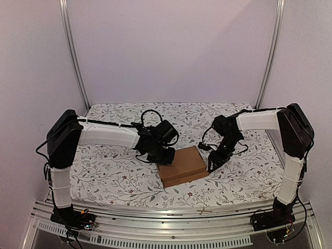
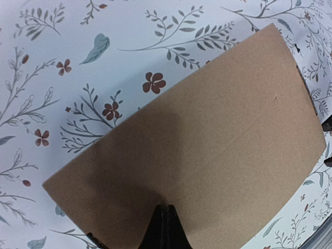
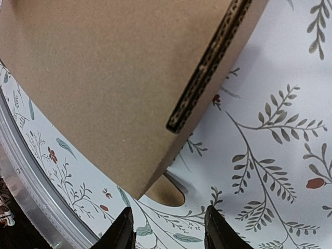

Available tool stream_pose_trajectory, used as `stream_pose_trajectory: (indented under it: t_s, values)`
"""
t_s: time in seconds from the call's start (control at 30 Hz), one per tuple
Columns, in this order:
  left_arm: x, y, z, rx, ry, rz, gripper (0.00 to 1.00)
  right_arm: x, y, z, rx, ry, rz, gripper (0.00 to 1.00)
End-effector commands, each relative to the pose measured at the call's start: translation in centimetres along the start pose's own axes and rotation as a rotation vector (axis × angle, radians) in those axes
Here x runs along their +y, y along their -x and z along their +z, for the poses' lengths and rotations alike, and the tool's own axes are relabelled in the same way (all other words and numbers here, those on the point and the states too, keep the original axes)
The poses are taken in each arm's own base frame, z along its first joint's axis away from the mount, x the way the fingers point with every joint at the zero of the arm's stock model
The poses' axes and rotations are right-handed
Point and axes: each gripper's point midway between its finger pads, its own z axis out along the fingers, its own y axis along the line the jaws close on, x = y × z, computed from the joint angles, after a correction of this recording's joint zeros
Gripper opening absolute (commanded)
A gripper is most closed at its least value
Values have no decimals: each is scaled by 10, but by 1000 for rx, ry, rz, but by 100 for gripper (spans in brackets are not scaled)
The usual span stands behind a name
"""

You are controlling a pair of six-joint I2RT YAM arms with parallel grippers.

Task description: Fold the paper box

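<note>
Between both pairs of jaws, the paper box (image 1: 182,166) lies flat on the flowered surface (image 1: 114,176). The left jaws, pressed together on nothing, bear on its top, likely pinning it; the right jaws gape halfway, empty, its corner just ahead.

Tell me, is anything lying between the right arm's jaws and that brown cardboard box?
Nothing visible does. Only bare floral tablecloth lies between the right arm's open jaws and the paper box, just ahead of them.
</note>
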Motion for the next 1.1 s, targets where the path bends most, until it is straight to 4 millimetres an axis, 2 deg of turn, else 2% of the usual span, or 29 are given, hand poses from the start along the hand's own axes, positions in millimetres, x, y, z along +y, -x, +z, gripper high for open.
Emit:
stream_pose_trajectory:
  t_s: [0.0, 0.23, 0.6, 1.07]
  values:
    - [13, -24, 12, 72, 41, -2, 0, -1, -1, 12, 16, 39, 44, 44]
    - [13, -23, 13, 69, 40, -4, 0, 16, -6, 15, 36, 142, 45, 43]
    - [13, -24, 13, 73, 41, -7, 0, 37, 4, -1, -28, 229, 10, 42]
    - [15, -28, 15, 83, 46, -12, 0, 43, 1, 0, -37, 237, -31, 39]
